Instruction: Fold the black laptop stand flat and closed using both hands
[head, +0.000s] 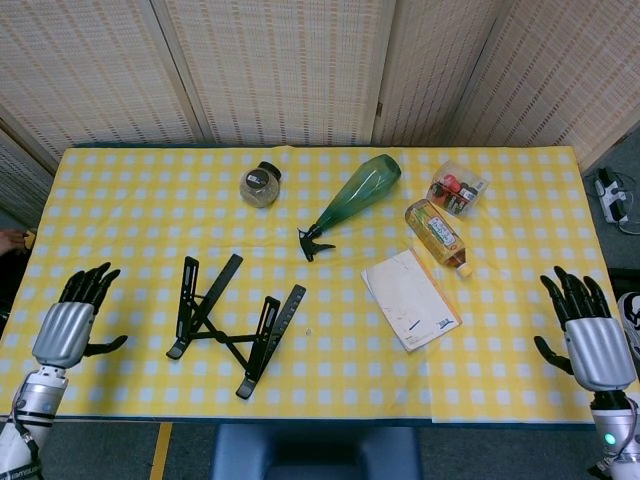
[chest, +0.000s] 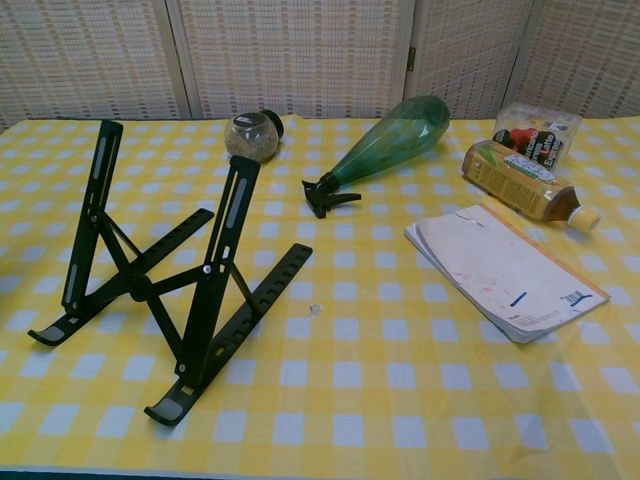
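Black laptop stand (head: 236, 325) unfolded near front edge; left hand (head: 70, 325), right hand (head: 588, 335) empty, fingers spread.

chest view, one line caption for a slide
Unfolded black laptop stand on a yellow checked table, no robot hand in frame.

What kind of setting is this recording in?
Probably a staged test room, not a home: a table with a yellow checked cloth, woven folding screens behind it, and unrelated props such as an opened black laptop stand and a green spray bottle.
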